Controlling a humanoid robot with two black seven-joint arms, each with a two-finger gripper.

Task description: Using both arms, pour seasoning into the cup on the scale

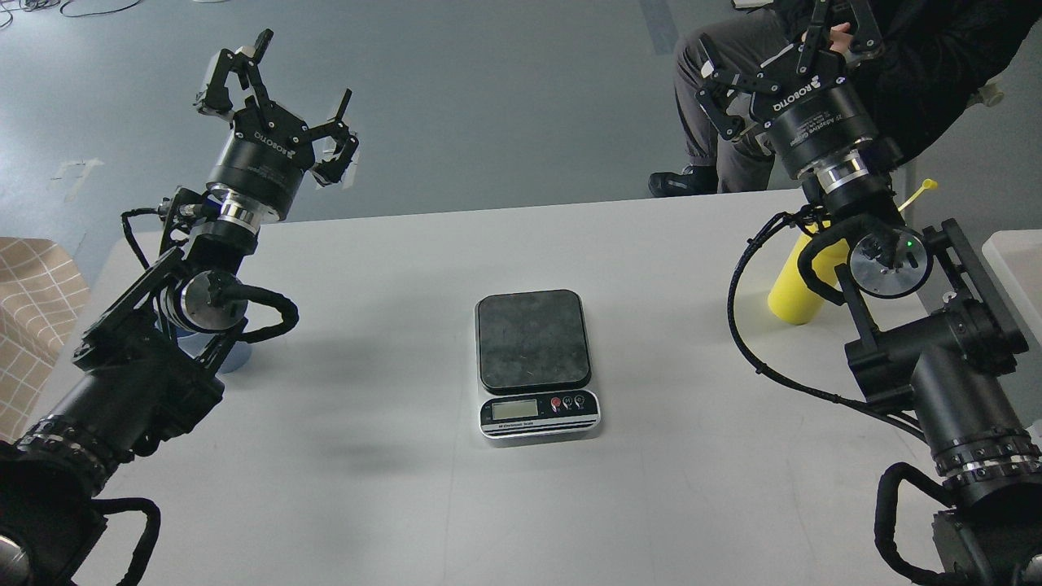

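The scale (533,338) sits at the table's middle with nothing on its dark platform. Only a sliver of the light blue cup (234,360) shows at the left, behind my left forearm. The yellow seasoning bottle (791,295) stands at the right, largely hidden by my right wrist, and its tethered cap (925,187) pokes out above. My left gripper (293,81) is raised over the table's far left edge, open and empty. My right gripper (781,49) is raised beyond the far right edge, open and empty, above and behind the bottle.
A seated person in dark clothes (724,98) is just past the table's far edge, behind my right gripper. A white bin (1017,252) sits at the right edge. A checkered cloth (32,309) lies off the table's left side.
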